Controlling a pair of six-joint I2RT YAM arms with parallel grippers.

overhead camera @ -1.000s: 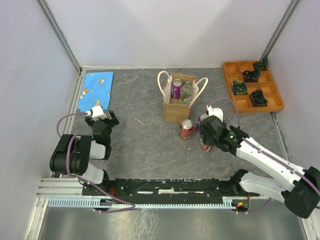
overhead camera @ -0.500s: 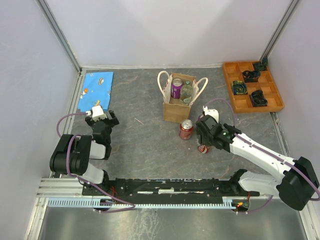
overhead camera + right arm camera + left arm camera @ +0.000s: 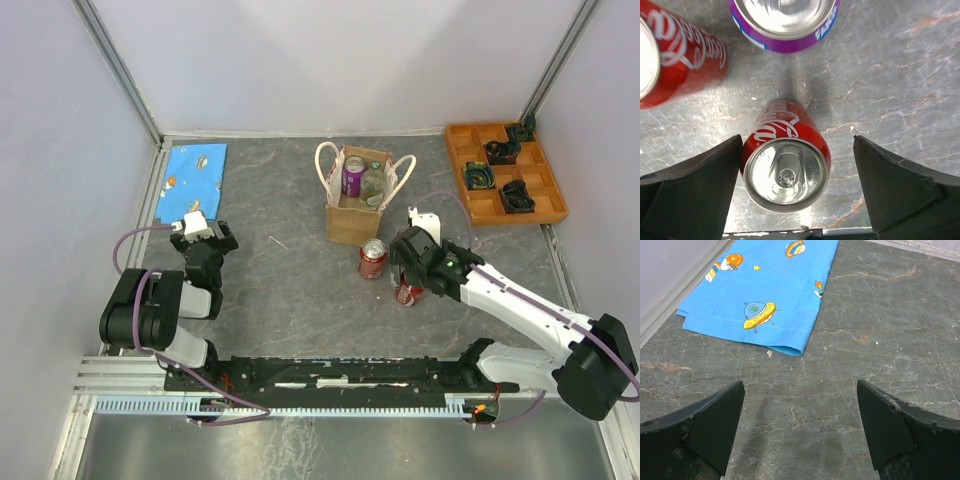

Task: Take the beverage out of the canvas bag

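My two dark fingers (image 3: 705, 425) stand wide apart at the bottom corners, with grey veined desk (image 3: 880, 340) showing between them. Ahead on the left lies a flat blue cloth (image 3: 770, 285) printed with saucers and planets, a pale crumb (image 3: 769, 353) just beside its near edge.

The right wrist view's top edge cuts off the purple can (image 3: 785, 20), its left edge one red can (image 3: 677, 57). The orange tray's (image 3: 462, 142) dark pieces (image 3: 481, 177) are too small to identify.

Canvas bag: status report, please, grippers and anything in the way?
Left gripper open, idle. Right gripper open around a standing red can. Bag holds purple can and bottle; mouth clear.
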